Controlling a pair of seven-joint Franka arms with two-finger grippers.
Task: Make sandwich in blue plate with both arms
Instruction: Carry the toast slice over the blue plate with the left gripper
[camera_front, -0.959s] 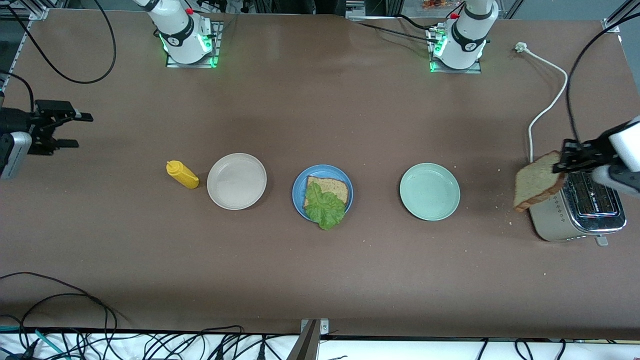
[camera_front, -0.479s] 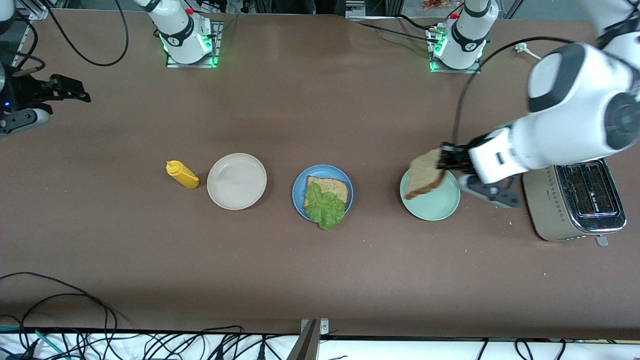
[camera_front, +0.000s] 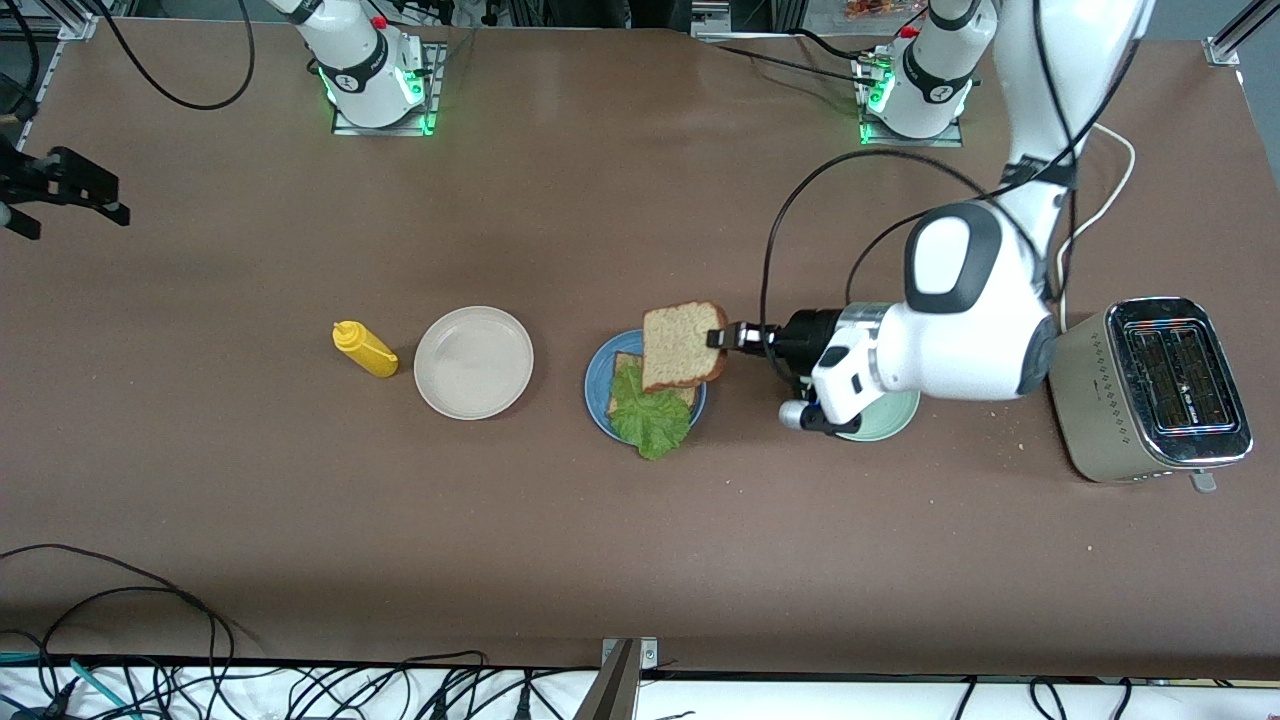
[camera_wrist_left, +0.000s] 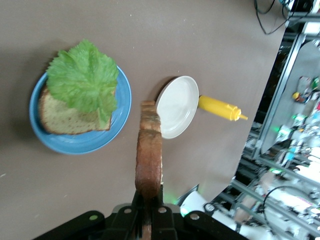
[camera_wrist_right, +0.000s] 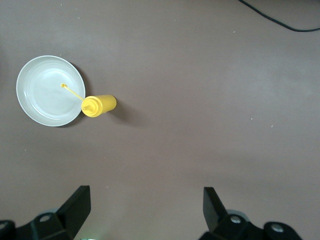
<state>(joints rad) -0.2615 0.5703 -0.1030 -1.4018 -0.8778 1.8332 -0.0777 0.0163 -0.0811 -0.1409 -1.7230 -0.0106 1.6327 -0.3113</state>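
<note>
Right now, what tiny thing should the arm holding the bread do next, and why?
Probably lower and lay it flat. The left gripper holds the top slice of bread over the blue plate, where the lettuce already lies on the bottom slice. The right gripper waits, open, at the right arm's end.

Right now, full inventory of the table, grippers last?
blue plate: 1, blue, mid-table.
bottom bread slice: 1, brown, on blue plate.
lettuce leaf: 1, green, on that slice.
top bread slice: 1, brown, held over blue plate.
beige-white plate: 1, beside blue plate.
pale green plate: 1, under left arm.
mustard bottle: 1, yellow, beside beige-white plate.
toaster: 1, silver, left arm's end.
left gripper: shut on top bread slice.
right gripper: open, waiting at right arm's end.
</note>
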